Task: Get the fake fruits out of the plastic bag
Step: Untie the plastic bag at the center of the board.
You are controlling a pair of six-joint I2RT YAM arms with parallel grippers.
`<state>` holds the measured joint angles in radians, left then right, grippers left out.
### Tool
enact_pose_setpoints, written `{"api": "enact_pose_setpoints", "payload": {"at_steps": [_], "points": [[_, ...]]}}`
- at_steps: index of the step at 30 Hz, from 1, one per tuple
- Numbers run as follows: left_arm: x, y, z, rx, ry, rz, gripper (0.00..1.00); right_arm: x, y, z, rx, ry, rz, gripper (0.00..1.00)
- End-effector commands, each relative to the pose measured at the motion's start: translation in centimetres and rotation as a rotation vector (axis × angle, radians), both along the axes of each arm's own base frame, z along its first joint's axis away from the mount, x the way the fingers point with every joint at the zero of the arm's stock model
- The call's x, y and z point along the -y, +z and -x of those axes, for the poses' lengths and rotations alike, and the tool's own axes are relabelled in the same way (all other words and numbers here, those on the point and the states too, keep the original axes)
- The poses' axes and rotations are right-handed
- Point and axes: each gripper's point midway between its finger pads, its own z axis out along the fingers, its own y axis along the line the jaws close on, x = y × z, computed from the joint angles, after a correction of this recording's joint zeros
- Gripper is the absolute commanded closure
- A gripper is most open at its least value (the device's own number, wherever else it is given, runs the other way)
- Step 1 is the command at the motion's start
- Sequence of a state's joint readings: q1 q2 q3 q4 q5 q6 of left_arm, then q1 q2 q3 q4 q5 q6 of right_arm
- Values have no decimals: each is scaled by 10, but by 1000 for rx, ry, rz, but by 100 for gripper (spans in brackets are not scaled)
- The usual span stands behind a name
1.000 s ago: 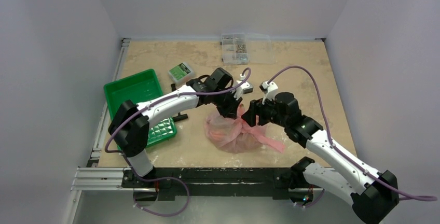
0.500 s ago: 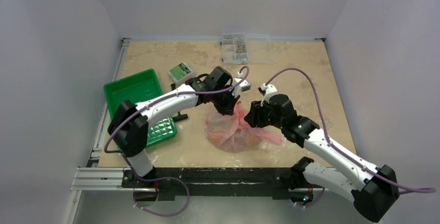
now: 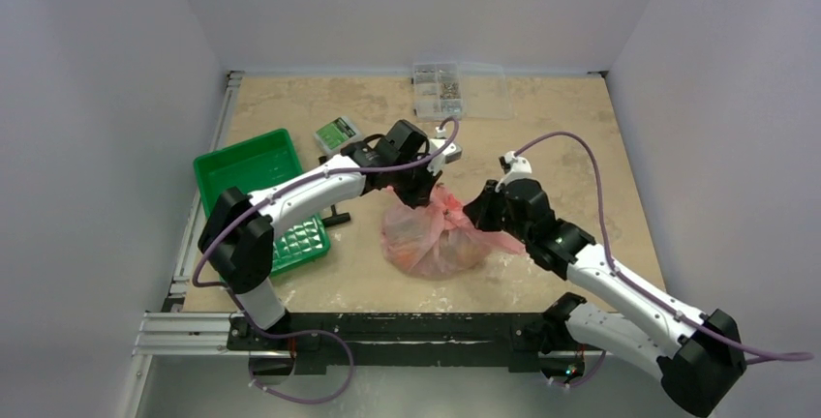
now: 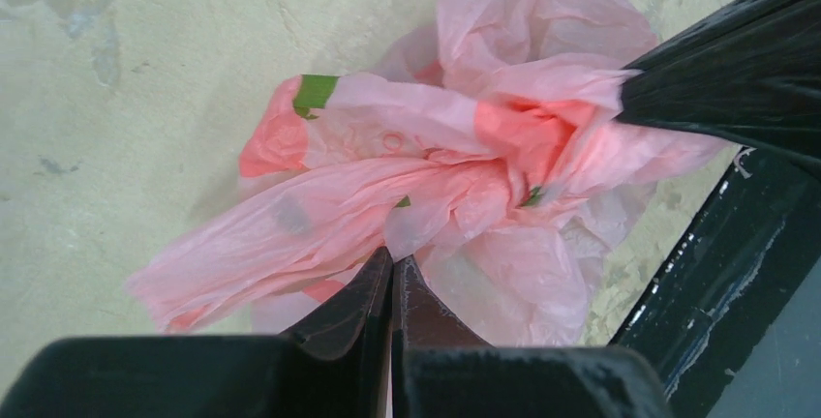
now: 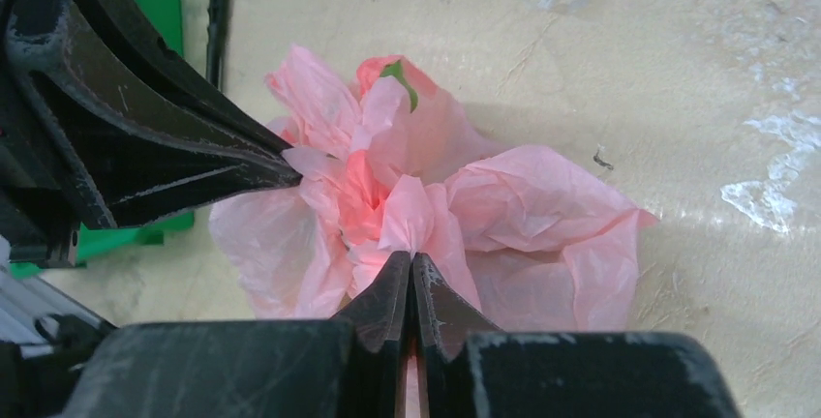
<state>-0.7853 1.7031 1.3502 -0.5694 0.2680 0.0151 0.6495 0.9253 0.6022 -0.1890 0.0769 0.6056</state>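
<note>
The pink-red plastic bag (image 3: 436,239) lies crumpled mid-table, its gathered top pulled up between both arms. My left gripper (image 3: 424,192) is shut on a fold of film at the bag's far-left top; in the left wrist view its tips (image 4: 392,261) pinch the film. My right gripper (image 3: 482,215) is shut on a fold at the right of the bag's top, its tips (image 5: 411,259) closed on pink film. Each wrist view shows the other gripper's fingers (image 4: 716,79) (image 5: 194,162) gripping the bag. The fake fruits are hidden inside; only a yellowish bulge shows through.
A green ribbed tray (image 3: 254,171) sits at the left, with a small black object (image 3: 336,217) beside it. A green-labelled box (image 3: 337,134) lies behind the left arm. A clear parts box (image 3: 445,89) stands at the table's far edge.
My right gripper has closed on the bag's top and drawn slightly right. The left gripper, still shut, shifted back a little, pulling the bag's gathered top sideways.
</note>
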Motion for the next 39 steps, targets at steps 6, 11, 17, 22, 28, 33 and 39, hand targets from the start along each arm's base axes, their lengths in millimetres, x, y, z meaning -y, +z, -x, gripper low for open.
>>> {"api": "enact_pose_setpoints", "payload": {"at_steps": [6,11,17,22,28,33,39], "points": [[-45,42,-46,163,177,7,100,59,26,-17,65,-315,-266,100],[-46,58,-44,172,144,88,100,75,24,-20,49,-277,-320,100],[-41,68,-36,158,107,124,100,75,25,-23,109,-143,-139,100],[-36,67,-34,128,99,131,100,79,31,-27,45,-87,48,85],[-37,61,-35,109,100,108,100,48,63,-30,156,-75,136,60],[-37,62,-35,112,97,113,100,14,63,-31,179,-18,300,52],[-34,64,-33,105,88,128,100,1,50,-39,218,-34,542,47]]}}
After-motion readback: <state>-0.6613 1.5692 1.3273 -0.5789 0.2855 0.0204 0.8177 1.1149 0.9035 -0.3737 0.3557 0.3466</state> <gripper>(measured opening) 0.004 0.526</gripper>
